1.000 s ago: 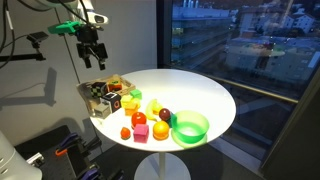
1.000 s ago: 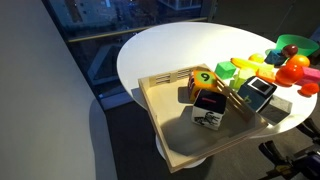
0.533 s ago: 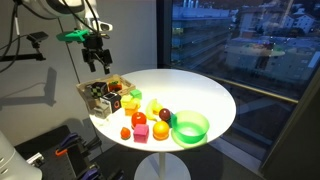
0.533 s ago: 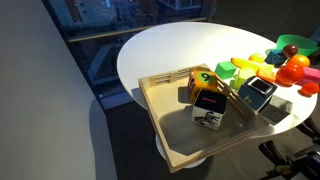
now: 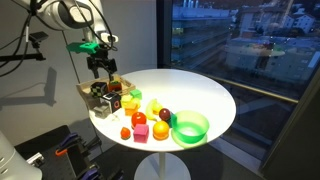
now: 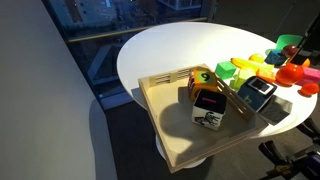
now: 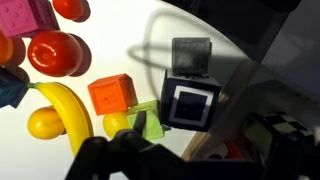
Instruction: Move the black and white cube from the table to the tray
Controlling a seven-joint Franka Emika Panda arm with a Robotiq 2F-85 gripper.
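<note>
The black and white cube (image 7: 190,100), black with a white square frame, sits on the white table just beside the tan tray's wall (image 7: 196,148); it also shows in an exterior view (image 6: 258,92). A grey cube (image 7: 192,55) touches its near side. The tray (image 6: 175,140) at the table's edge holds two other cubes: one with a yellow face (image 6: 205,78) and a black one (image 6: 210,108). My gripper (image 5: 98,68) hangs above the tray's inner end, empty, fingers apart. Its dark fingers (image 7: 110,160) fill the bottom of the wrist view.
Toy fruits and blocks crowd the table beside the cube: an orange block (image 7: 110,93), a banana (image 7: 68,110), a red fruit (image 7: 55,52). A bright green bowl (image 5: 190,127) stands at the near table edge. The tray (image 5: 90,90) overhangs the round table's rim.
My gripper has come down and a little to the right, from high above the tray to just over its inner end. The cubes have not moved.
</note>
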